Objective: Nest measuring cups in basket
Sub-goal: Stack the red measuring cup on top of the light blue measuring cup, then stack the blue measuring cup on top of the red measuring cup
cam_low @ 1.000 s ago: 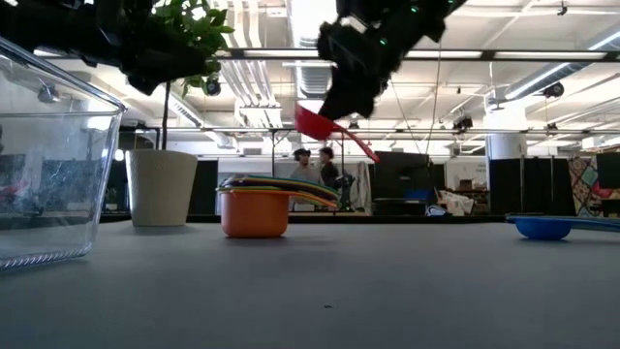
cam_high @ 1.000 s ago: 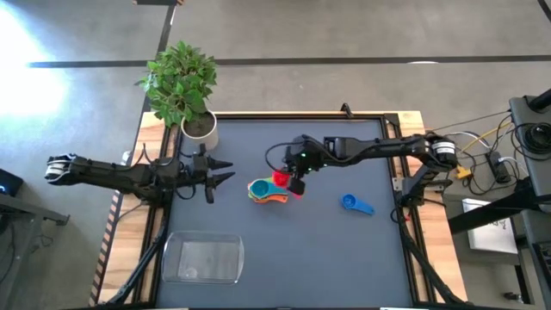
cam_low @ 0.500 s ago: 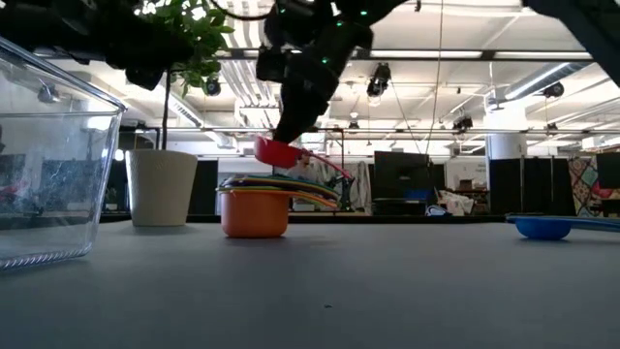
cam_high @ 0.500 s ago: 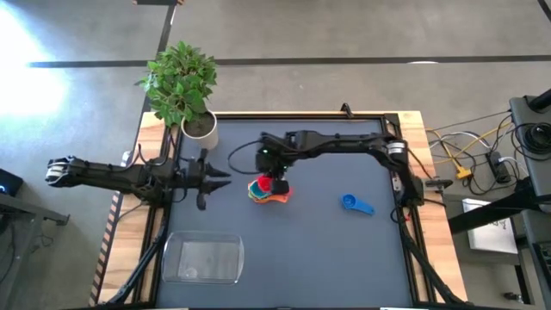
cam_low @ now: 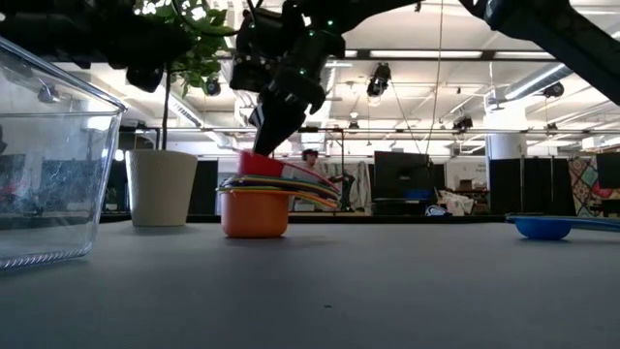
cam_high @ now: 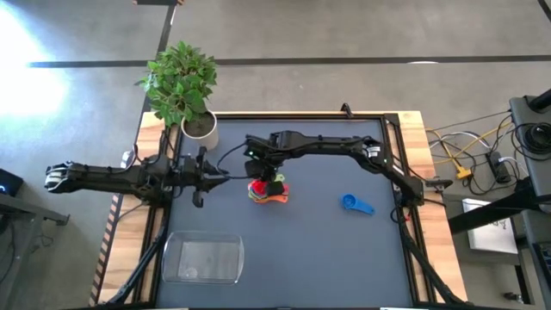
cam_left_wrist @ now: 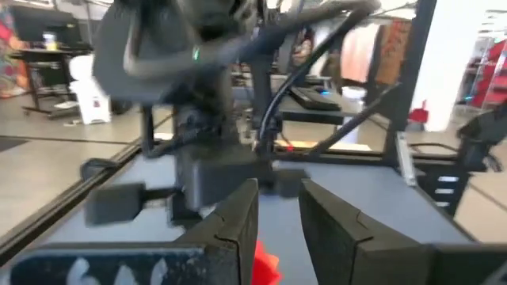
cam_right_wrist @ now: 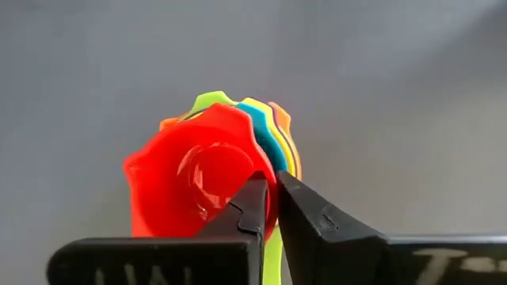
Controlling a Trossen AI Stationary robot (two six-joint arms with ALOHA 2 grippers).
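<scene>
A stack of nested measuring cups [cam_high: 269,195] [cam_low: 257,206] stands mid-table, its orange cup at the bottom. My right gripper [cam_high: 263,182] [cam_right_wrist: 272,186] is shut on a red measuring cup [cam_right_wrist: 194,178] [cam_low: 263,163], which is tilted with its lower side at the stack's top. A light blue cup [cam_high: 355,204] [cam_low: 547,226] lies alone toward the right. The clear basket [cam_high: 203,258] [cam_low: 48,165] stands at the near left. My left gripper [cam_high: 222,176] [cam_left_wrist: 277,190] waits left of the stack, open by a narrow gap, holding nothing. My right gripper pinches the red cup's wall at the rim [cam_right_wrist: 255,176], one finger inside the bowl and one outside. The fingers slant down from the table's far right. The cup is tilted, open side up, its bottom in the stack's top cup [cam_low: 281,179].
A white plant pot [cam_high: 200,129] [cam_low: 161,187] with a green plant stands at the far left corner. The dark mat [cam_high: 318,250] lies bare between the stack, the basket and the blue cup. Cables and stands lie beyond the right edge.
My right gripper has carried the red cup toward the table's left and down, from beside the stack onto its top. Its wrist has rolled, so the cup now sits less steeply tilted. My left gripper's fingers have drawn closer together.
</scene>
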